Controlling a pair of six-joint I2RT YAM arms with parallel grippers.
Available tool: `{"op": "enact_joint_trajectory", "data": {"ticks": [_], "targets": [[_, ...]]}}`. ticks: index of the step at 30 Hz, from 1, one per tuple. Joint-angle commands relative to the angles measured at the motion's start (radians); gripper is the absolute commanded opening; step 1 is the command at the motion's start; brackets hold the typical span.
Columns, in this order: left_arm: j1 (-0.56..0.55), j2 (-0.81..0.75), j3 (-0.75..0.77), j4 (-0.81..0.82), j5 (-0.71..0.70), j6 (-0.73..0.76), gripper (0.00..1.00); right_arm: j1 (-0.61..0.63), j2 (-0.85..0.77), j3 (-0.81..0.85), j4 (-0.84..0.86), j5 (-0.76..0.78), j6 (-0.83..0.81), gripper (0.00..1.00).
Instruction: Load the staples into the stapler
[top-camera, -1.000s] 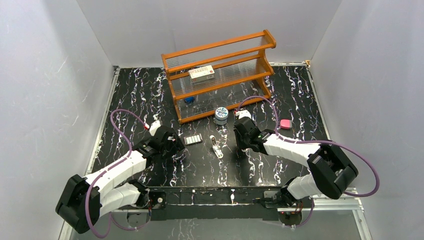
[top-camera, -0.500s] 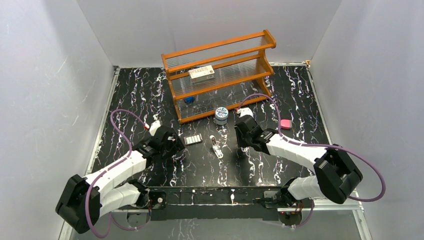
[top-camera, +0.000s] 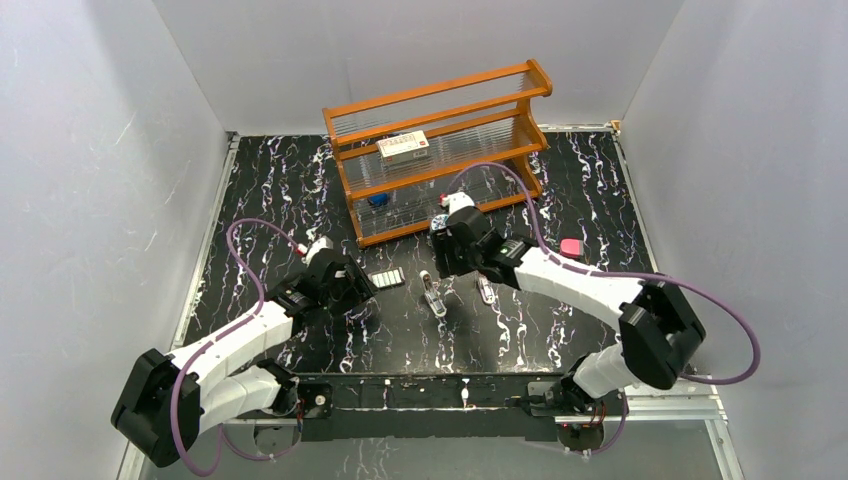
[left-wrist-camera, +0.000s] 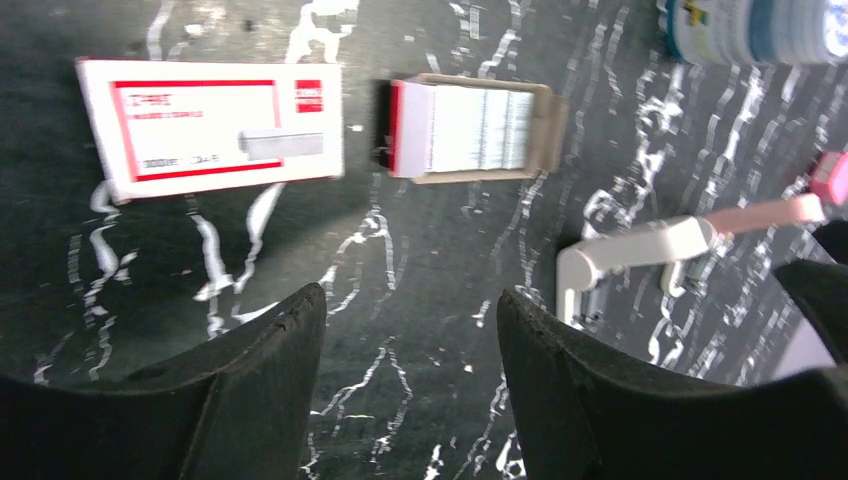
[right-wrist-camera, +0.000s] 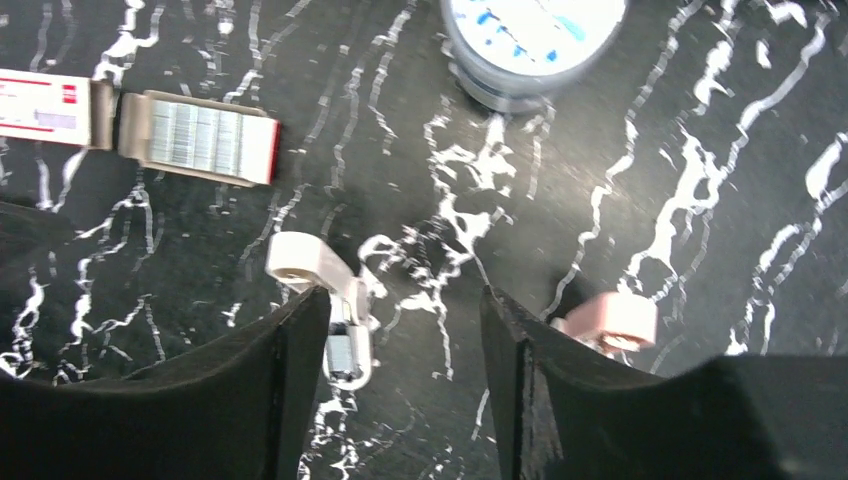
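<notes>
The staples (left-wrist-camera: 470, 128) are a grey block lying in an open beige tray with a red end, also in the top view (top-camera: 387, 279) and the right wrist view (right-wrist-camera: 195, 135). The white stapler (top-camera: 432, 295) lies hinged open on the table, its silver channel showing in the right wrist view (right-wrist-camera: 340, 350); it also shows in the left wrist view (left-wrist-camera: 640, 248). My left gripper (top-camera: 362, 290) (left-wrist-camera: 410, 310) is open and empty, just short of the staples. My right gripper (top-camera: 457, 272) (right-wrist-camera: 405, 310) is open and empty, its left finger beside the white stapler.
A peach stapler (top-camera: 486, 290) (right-wrist-camera: 610, 320) lies by my right finger. A small red-and-white box (left-wrist-camera: 210, 128) sits left of the staples. A tape roll (right-wrist-camera: 530, 45) stands behind. The wooden shelf (top-camera: 440, 160) holds a larger red-and-white box (top-camera: 403, 148). A pink item (top-camera: 571, 247) lies right.
My right gripper has swung left and back, uncovering the peach stapler and now hanging between the two staplers. My left gripper has edged slightly right toward the staples.
</notes>
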Motion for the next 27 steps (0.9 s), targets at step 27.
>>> {"op": "enact_joint_trajectory", "data": {"ticks": [27], "targets": [[-0.062, 0.221, -0.052, 0.422, 0.395, -0.040, 0.49, 0.124, 0.327, 0.343, -0.234, -0.022, 0.045, 0.38]]}}
